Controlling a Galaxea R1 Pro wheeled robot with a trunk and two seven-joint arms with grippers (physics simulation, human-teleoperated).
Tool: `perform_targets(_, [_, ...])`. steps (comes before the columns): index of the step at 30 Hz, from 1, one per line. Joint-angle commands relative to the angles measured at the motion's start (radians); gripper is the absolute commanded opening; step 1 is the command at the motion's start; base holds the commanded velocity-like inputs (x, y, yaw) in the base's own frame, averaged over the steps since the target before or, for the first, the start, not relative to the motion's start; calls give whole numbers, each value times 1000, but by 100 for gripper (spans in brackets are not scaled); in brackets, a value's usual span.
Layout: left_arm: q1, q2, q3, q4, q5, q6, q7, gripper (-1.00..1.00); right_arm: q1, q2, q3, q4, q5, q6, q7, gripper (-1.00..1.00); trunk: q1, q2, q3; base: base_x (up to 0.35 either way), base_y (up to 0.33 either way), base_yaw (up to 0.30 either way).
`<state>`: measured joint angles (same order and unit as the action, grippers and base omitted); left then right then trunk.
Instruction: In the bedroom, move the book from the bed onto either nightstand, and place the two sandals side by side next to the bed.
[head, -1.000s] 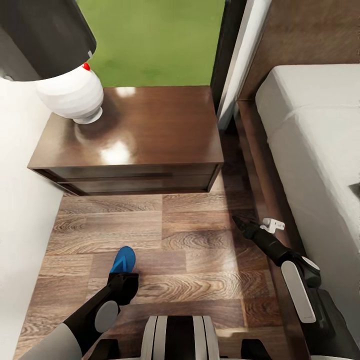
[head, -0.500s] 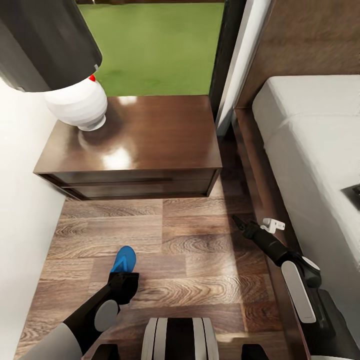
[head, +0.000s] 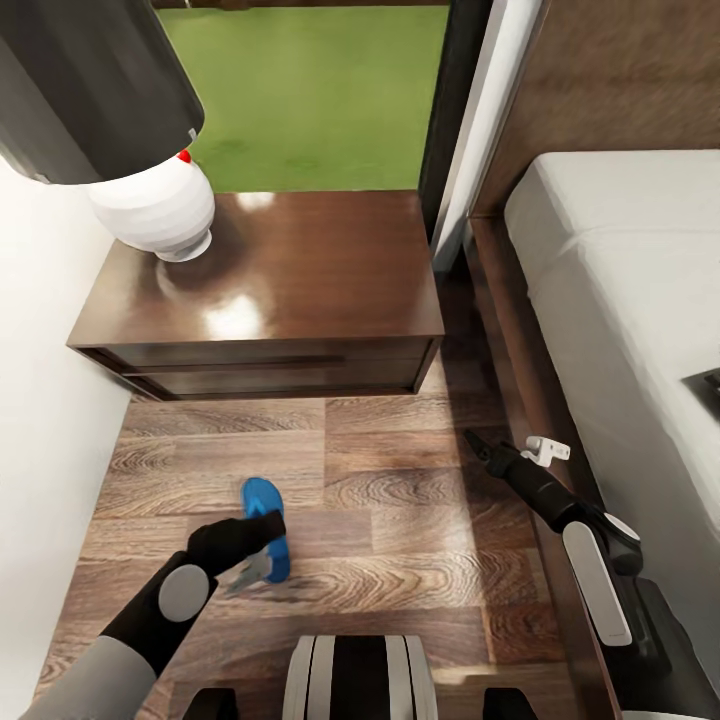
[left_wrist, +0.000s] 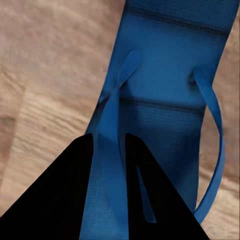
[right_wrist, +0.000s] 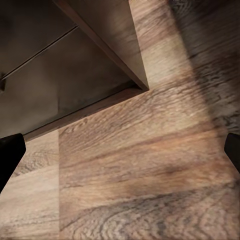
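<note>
Left wrist — end effector pinching sandal strap.

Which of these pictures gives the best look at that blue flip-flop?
The left wrist view: the sandal sits close up, its straps plain, one strap between the dark fingers. The head view shows it small on the floor, partly behind the left arm.

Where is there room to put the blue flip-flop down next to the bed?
Bare wood floor lies open between the nightstand and the bed, ahead of the sandal held in the left gripper. It is tighter along the bed frame, where the right gripper hangs. The lamp crowds the nightstand's far left corner.
</note>
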<state>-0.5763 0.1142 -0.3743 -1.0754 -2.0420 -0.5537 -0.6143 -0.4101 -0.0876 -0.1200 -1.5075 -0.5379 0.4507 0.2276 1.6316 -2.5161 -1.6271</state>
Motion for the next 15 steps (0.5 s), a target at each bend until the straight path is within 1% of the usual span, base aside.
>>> perform_targets(1, [0, -2, 0, -1, -6, -7, 10, -100, 0, 0, -1, -1, -5, 7, 3, 100, 0, 0, -1, 0, 0, 0])
perform_targets(3, [0, -3, 6, -1, 0, -8, 15, -100, 0, 1, -1, 0, -5, 6, 3, 100, 0, 0, -1, 0, 0, 0])
perform_targets(10, [0, -4, 6, 8, 3, -4, 17, -100, 0, 2, -1, 0, -5, 6, 3, 100, -3, 1, 27, 0, 0, 0])
perform_targets(12, [0, -5, 6, 10, 10, -2, 19, -100, -1, 2, -2, 0, -5, 6, 3, 100, -4, 2, 34, 0, 0, 0])
perform_targets(15, [0, -8, 6, 11, 48, -2, 21, -100, -1, 2, -4, 0, -5, 7, 0, 100, -4, 2, 34, 0, 0, 0])
